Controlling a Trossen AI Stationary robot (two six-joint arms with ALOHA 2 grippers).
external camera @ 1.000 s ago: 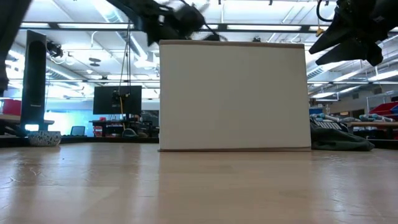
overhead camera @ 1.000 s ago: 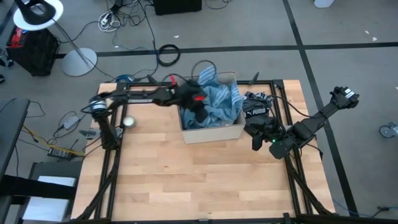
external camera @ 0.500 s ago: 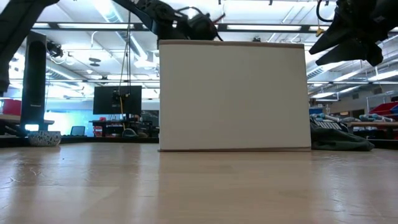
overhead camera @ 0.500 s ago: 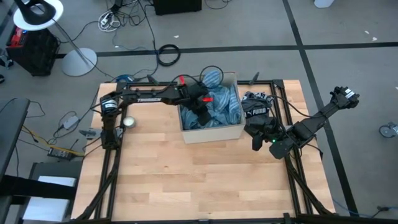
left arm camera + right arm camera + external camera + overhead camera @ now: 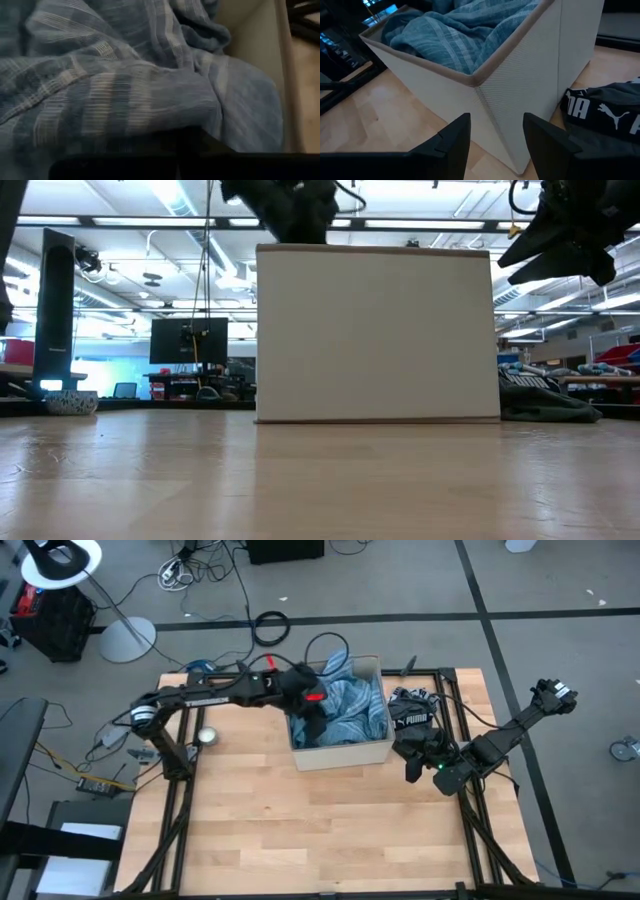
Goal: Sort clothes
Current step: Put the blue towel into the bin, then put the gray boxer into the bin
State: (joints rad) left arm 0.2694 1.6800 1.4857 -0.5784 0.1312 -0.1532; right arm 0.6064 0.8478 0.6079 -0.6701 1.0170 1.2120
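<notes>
On wood table point(image 5: 300, 830): box point(image 5: 340, 753) w/ blue cloth point(image 5: 352, 710); left pincer point(image 5: 312, 720) shut, right pincer point(image 5: 492, 135) apart.

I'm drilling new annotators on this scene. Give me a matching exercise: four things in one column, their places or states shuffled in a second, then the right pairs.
1. blue striped garment
2. black garment with white lettering
3. left gripper
4. right gripper

A. on the table, right of the box
B. jaws open, beside a box corner
C. piled inside the box
D. reaching down into the box

Pairs: 1-C, 2-A, 3-D, 4-B
</notes>
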